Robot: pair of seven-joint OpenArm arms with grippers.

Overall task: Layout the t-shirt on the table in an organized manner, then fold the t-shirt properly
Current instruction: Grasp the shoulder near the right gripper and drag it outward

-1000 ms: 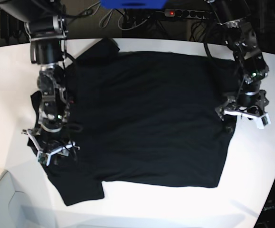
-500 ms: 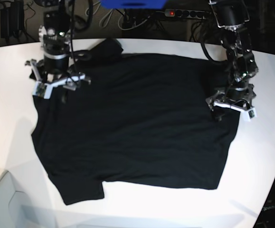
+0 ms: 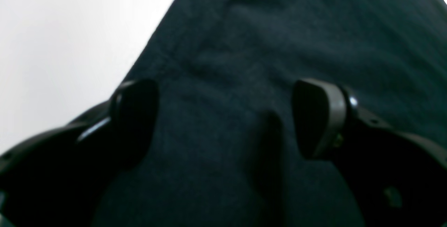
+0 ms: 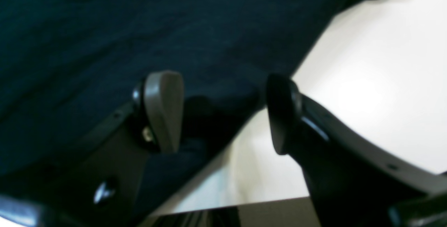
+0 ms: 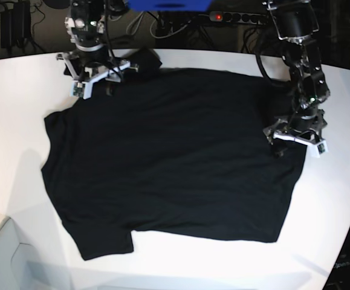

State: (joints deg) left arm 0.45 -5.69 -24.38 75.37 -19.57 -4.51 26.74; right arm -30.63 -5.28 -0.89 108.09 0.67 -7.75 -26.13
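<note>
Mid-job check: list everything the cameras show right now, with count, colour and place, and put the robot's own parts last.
t-shirt: one, plain black side up, spread flat across the middle of the table, one sleeve bunched at the far edge.
table: one, white, curved edge, under the shirt.
power strip: one, black with a red light, beyond the far edge.
blue object: one, top centre, cut off by the frame.
left gripper: one, black with white trim, jaws open over the shirt's edge, on the base view's right.
right gripper: one, black and white, jaws open, at the far corner by the bunched sleeve.
</note>
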